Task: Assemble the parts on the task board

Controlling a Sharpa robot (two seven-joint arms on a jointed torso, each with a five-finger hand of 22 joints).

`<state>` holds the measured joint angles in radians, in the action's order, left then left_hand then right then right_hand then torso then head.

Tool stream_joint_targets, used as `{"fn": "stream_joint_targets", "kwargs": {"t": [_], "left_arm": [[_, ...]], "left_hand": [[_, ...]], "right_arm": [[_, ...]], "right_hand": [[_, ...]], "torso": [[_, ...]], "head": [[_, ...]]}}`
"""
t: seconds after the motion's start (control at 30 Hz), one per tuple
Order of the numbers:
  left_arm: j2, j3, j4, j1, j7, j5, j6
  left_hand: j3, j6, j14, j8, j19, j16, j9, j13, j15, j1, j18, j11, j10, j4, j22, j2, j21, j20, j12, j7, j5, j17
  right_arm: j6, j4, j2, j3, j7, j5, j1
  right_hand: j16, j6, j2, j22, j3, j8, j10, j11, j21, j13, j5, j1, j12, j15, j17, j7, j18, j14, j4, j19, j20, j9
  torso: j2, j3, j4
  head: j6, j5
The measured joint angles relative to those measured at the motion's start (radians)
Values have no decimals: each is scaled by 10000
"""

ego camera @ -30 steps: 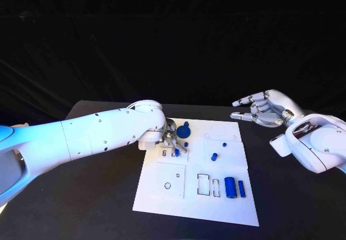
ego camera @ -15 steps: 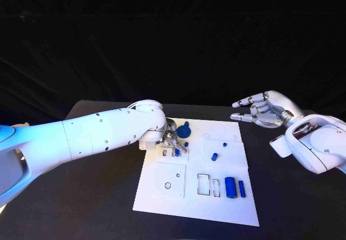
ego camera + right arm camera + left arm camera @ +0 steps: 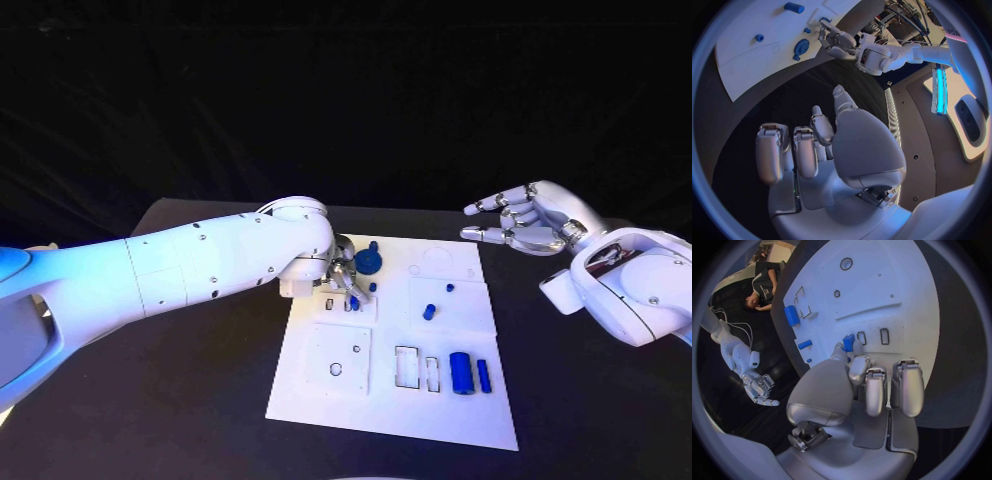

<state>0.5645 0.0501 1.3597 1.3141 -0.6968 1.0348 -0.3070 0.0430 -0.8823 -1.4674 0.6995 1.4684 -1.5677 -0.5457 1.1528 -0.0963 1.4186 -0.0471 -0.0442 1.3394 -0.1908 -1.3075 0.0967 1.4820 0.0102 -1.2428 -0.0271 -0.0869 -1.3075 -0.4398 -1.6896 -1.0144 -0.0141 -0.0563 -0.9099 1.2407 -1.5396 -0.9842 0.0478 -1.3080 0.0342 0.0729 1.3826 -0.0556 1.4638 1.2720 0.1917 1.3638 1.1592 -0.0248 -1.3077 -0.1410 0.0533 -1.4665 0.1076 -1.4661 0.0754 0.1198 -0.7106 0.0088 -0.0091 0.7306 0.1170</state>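
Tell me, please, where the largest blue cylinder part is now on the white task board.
In the head view, the largest blue cylinder part lies on the white task board near its front right corner, between an empty rectangular slot and a thinner blue bar.

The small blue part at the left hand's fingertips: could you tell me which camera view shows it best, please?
The left wrist view: the small blue part sits at the left hand's fingertips over the task board. The head view shows it small, partly hidden by the fingers. The right wrist view shows it distant and tiny.

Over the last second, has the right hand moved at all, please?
No. The right hand stays raised and empty, off the board's far right corner, as before.
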Motion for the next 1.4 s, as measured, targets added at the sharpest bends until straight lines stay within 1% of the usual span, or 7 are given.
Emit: {"fn": "stream_joint_targets", "kwargs": {"t": [0.17, 0.23, 0.27, 0.37, 0.5, 1.0, 1.4], "left_arm": [[29, 0, 32, -3, 2, -56, 6], [68, 4, 70, -14, 2, -97, 32], [84, 11, 84, -21, 2, -114, 49], [132, 22, 136, -44, -2, -176, 179], [253, 21, 295, -47, -6, -242, 480], [951, -16, 1090, -238, -13, -259, 1887], [1017, -16, 1132, -483, -14, -21, 2279]], "left_hand": [[-499, 112, 0, -234, 0, 0, 86, -63, 3, 385, -1, 19, -18, -396, 0, -382, 0, 0, 122, -31, -684, -6], [-1098, 130, 2, -289, 0, 0, 83, -100, 7, 467, 0, 72, -64, -988, 0, -484, 0, 0, 184, -46, -872, -6], [-1717, 130, -1, -305, 0, 0, 53, -170, 11, 439, 0, 119, -41, -1513, 0, -761, 0, 0, 239, -48, -947, -6], [-3738, 105, -17, -216, 0, 0, -249, 51, 16, 209, 0, 173, -20, -1609, 0, -2037, 0, 0, 184, -109, -976, -5], [-4731, 88, -17, -45, 0, 0, -516, -41, 16, -249, 0, 135, 47, -1553, 0, -2579, 0, 0, 157, -126, -977, -5], [-5332, 87, -17, 42, 0, 0, -685, -40, 16, -799, 0, 101, 81, -1249, 1, -2812, 0, 1, 158, -158, -937, -3], [-5467, 84, -17, 41, 0, 0, -705, 12, 16, -873, 0, 101, 151, -1113, 1, -2886, 51, 1, 158, -162, -890, -2]], "right_arm": [[12, 9, 14, 0, 7, 0, -6], [17, 14, 24, 1, 9, 1, -10], [18, 17, 28, 1, 10, 1, -13], [24, 30, 31, 2, 14, 1, -18], [27, 45, 27, 2, 21, 1, -23], [25, 92, -45, 4, 39, -12, -27], [26, 106, -34, 4, 39, -8, -27]], "right_hand": [[0, 0, 0, 0, 0, 0, 0, 0, 0, 1, 0, 0, 0, 0, 0, 0, 0, 0, 0, 0, 0, 0], [0, -35, 0, 1, 0, 0, 0, 0, 0, 2, 0, 0, 0, 0, 0, 35, 1, 0, 0, 0, 0, 4], [0, -38, 0, 1, 0, 0, 0, 0, 0, 3, 0, 0, 0, 0, 1, 38, 0, 0, 0, 0, 0, 10], [0, -37, 0, 1, 0, 0, 0, 0, 0, 4, 0, 0, 0, 0, 1, 38, 0, 0, 0, 0, 0, 13], [0, -37, 0, 2, 0, 0, 0, 0, 0, -3, 0, 0, 0, 0, 1, 38, 0, 0, 0, 0, 0, 12], [0, -38, 0, 3, 28, 0, 0, 0, 0, -19, 0, 0, 0, 0, 3, 38, 0, 0, 29, 0, 0, 18], [40, -37, 0, 5, 28, 0, 0, 0, 0, -28, 0, 0, 0, 0, 4, 38, 0, 0, 29, 0, 0, 20]], "torso": [[0, 0, 1], [0, 0, 1], [0, 0, 1], [2, 2, 7], [8, 11, 13], [26, 22, 52], [24, 35, 60]], "head": [[19, -5], [23, -6], [24, -6], [31, -6], [46, 0], [80, 35], [68, 83]]}}
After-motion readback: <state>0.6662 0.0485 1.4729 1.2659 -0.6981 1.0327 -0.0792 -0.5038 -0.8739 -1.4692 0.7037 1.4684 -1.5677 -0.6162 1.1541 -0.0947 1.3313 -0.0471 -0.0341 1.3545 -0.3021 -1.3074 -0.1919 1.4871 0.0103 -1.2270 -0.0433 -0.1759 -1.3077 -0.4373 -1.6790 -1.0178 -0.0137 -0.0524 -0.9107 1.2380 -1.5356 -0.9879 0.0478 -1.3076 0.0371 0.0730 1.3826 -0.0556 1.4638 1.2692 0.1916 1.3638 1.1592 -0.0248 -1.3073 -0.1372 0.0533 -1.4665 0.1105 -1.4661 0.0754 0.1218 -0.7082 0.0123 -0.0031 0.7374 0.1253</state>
